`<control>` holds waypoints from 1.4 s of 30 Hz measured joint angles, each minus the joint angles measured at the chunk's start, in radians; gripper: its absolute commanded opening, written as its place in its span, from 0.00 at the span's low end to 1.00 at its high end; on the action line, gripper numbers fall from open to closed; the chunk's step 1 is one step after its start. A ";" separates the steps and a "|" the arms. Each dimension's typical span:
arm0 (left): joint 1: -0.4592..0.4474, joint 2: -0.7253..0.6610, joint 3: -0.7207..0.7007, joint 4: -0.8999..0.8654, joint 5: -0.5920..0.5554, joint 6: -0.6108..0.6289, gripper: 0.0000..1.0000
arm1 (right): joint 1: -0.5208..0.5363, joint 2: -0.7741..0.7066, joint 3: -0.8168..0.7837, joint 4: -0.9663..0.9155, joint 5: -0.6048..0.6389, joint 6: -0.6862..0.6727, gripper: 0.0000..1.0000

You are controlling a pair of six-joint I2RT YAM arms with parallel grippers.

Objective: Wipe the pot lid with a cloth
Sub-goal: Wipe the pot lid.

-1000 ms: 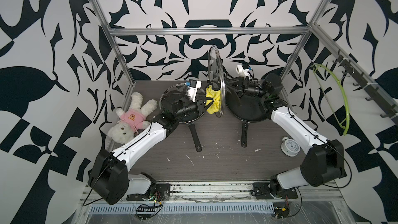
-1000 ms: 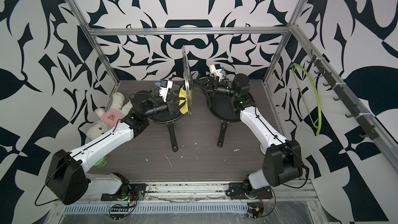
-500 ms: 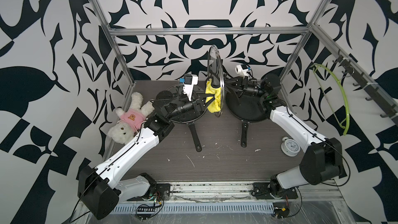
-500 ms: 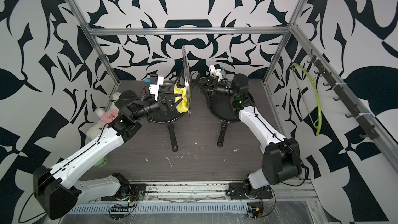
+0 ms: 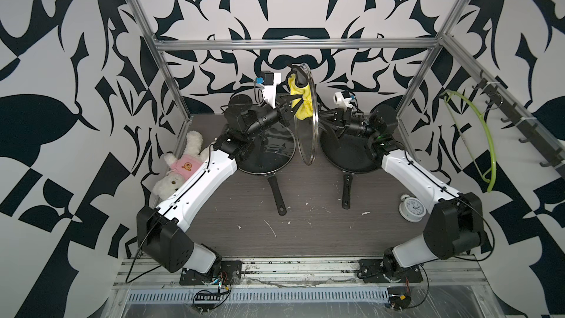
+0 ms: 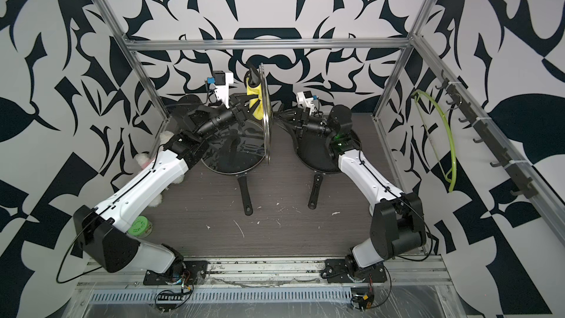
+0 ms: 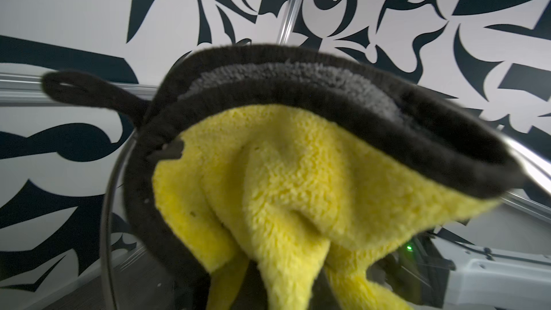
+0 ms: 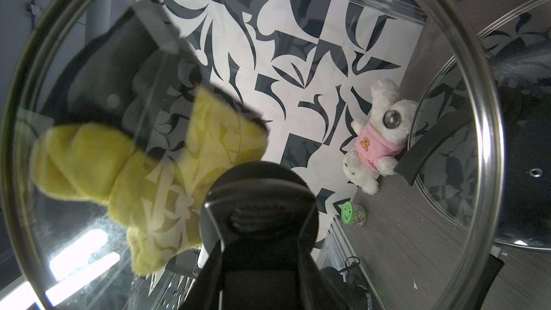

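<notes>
The pot lid (image 5: 307,145), clear glass with a metal rim, stands on edge above a dark wood-grain worktop (image 5: 305,240) flecked with white crumbs and scratches. The right tool (image 8: 259,202) is closed around the lid's black knob. On the lid's opposite face the left tool (image 5: 289,109) is clamped tight on the cloth (image 5: 301,104), yellow with a black border, which lies against the upper half of the glass.

Below the lid, the left pan (image 5: 269,154) and the right pan (image 5: 345,151), both black, sit 1 on each side, their handles pointing away from the back wall. Well to the lid's left a white teddy (image 5: 180,169) in a pink top leans in the corner. Well to its right stands a small white clock (image 5: 412,208).

Black-and-white swirl panels wall in the space behind an aluminium frame (image 5: 293,44), and a green hanger (image 5: 477,136) hangs on the wall to the lid's right.
</notes>
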 measured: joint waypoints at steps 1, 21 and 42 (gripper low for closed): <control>0.012 0.023 0.010 0.000 -0.003 -0.005 0.00 | 0.000 0.000 0.000 0.002 -0.002 0.000 0.00; 0.031 0.095 -0.294 0.158 0.042 -0.188 0.00 | -0.006 0.003 0.010 -0.030 -0.001 -0.010 0.00; -0.113 -0.244 -0.431 0.099 0.078 -0.101 0.00 | -0.017 0.069 0.032 -0.017 0.021 0.000 0.00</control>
